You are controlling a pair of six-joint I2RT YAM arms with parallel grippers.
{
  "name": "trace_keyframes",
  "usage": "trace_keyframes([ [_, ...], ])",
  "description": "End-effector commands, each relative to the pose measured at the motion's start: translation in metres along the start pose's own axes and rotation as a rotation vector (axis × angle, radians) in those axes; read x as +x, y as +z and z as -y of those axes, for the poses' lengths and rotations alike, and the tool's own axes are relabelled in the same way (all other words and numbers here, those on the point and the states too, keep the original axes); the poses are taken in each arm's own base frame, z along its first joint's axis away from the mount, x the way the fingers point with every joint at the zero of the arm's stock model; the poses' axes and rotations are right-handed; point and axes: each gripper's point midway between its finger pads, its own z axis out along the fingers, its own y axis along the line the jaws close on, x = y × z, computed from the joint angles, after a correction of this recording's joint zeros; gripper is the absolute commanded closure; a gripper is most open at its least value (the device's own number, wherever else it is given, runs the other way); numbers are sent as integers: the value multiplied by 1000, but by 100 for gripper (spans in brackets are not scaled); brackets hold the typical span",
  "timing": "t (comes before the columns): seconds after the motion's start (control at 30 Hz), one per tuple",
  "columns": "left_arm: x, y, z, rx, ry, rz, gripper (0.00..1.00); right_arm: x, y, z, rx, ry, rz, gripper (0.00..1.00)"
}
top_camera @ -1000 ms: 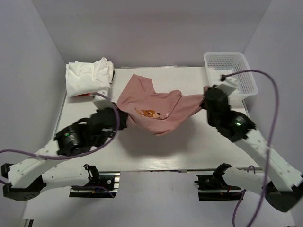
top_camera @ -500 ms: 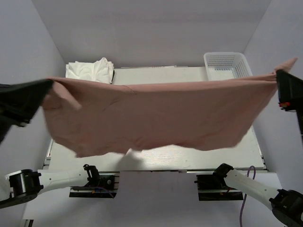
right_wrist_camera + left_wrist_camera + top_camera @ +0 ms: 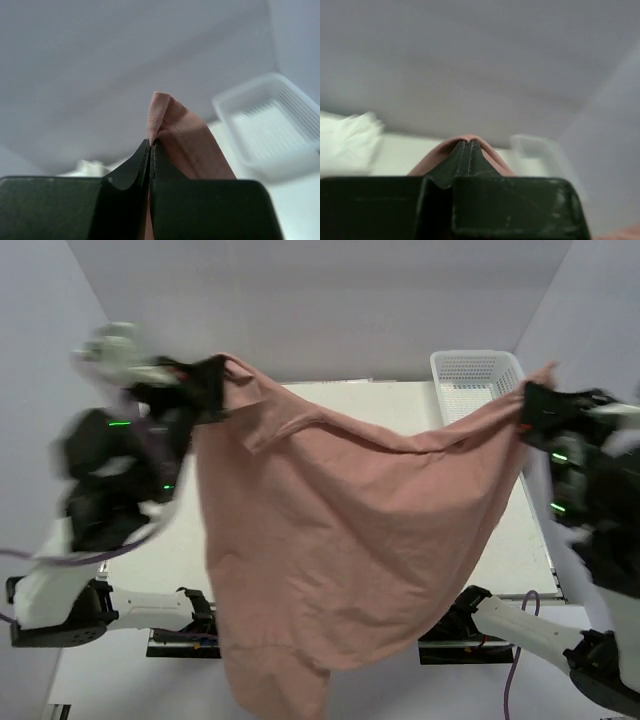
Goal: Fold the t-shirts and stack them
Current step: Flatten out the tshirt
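at the far right corner of the pale table (image 3: 380, 405): a white plastic mesh basket (image 3: 478, 370), rectangular, upright, open side up. in the part on show, only its own mesh floor and walls; near left rim covered by pink cloth, so contents there impossible to tell. blurred in both wrist views. held in the air above the table: a dusty pink short-sleeved cloth t-shirt (image 3: 340, 530), spread between both arms, top edge sagging in a curve from corner to corner, the rest hanging toward the near side. only plain pink cloth turned to the overhead camera, lowest fold cut off at the bottom of that view. left gripper (image 3: 215, 388) raised at the far left, fingers pressed together on one upper corner of the shirt, pink cloth bulging round the tips in the wrist view. right gripper (image 3: 528, 410) raised at the right, just beside the basket as seen from above, pinched tight on the other corner, a folded stitched hem standing up from between the closed fingers. both arms smeared by blur, outlines hard to follow. white cloth t-shirts (image 3: 345, 142) visible only as a soft blur at the left of the left wrist view; hidden behind the left arm from above. most of the table masked by the hanging shirt.
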Motion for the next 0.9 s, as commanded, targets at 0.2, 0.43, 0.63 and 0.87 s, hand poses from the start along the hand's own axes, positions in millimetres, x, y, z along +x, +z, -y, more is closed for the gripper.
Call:
trace_keyframes([
  [0.2,180,72,-121,-815,477,28,100,262,104,93,526,-338,-312,100],
  [0.43,301,183,-227,-1101,812,-117,79,393,182,148,588,-396,-592,71],
  [0.63,308,218,-223,-1057,850,-151,0,407,197,131,446,-375,-710,10],
  [0.87,351,211,-176,-435,460,-600,0,390,146,110,240,-333,-743,10],
])
